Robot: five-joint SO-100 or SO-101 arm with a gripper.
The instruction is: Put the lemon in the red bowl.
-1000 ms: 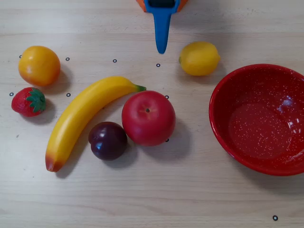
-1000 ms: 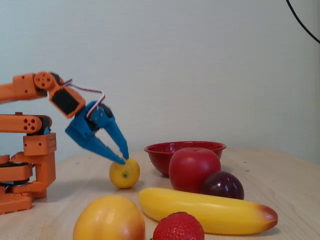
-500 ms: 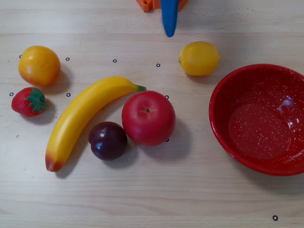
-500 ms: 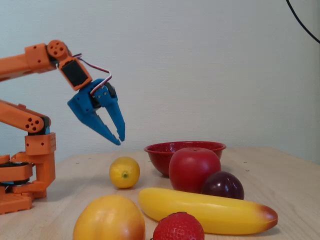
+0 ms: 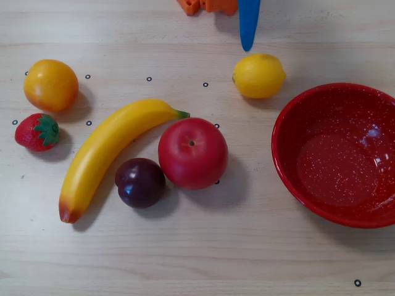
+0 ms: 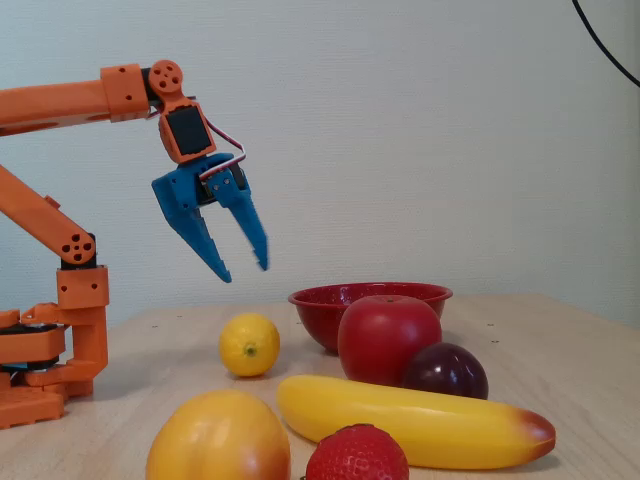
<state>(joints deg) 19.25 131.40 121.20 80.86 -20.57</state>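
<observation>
The lemon (image 5: 258, 75) is a small yellow oval fruit lying on the wooden table, just left of the red bowl's (image 5: 290, 123) rim in the overhead view. In the fixed view the lemon (image 6: 249, 345) sits on the table in front of the red speckled bowl (image 6: 320, 298). My blue gripper (image 6: 244, 270) hangs open and empty in the air, well above the lemon. In the overhead view only one blue fingertip (image 5: 248, 24) shows at the top edge, just behind the lemon.
A red apple (image 5: 192, 153), a dark plum (image 5: 140, 182), a banana (image 5: 108, 154), an orange-yellow fruit (image 5: 50, 84) and a strawberry (image 5: 37, 132) lie left of the lemon. The arm's orange base (image 6: 50, 340) stands at the fixed view's left.
</observation>
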